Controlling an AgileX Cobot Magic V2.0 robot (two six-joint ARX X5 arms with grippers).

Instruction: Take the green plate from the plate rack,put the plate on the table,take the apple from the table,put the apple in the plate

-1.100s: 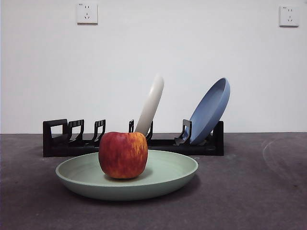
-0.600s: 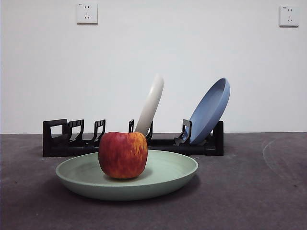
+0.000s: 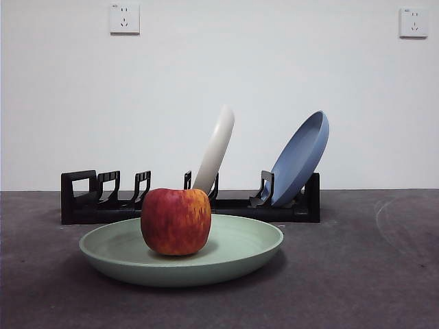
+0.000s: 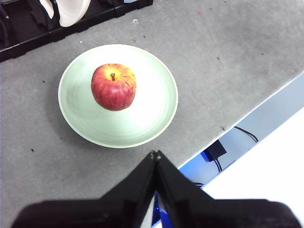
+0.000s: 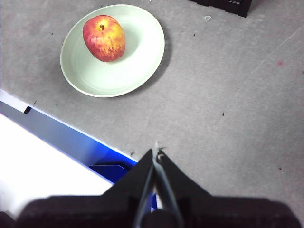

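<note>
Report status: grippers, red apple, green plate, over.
Left gripper shut, empty, clear of the plate. Right gripper shut, empty, clear too. Red streaked apple sits upright in the pale sage-green round plate, flat on the grey table. Nothing obstructing.

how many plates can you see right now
3: the green plate on the table holding the apple; the cream-white plate and blue plate leaning in the plate rack.
</note>
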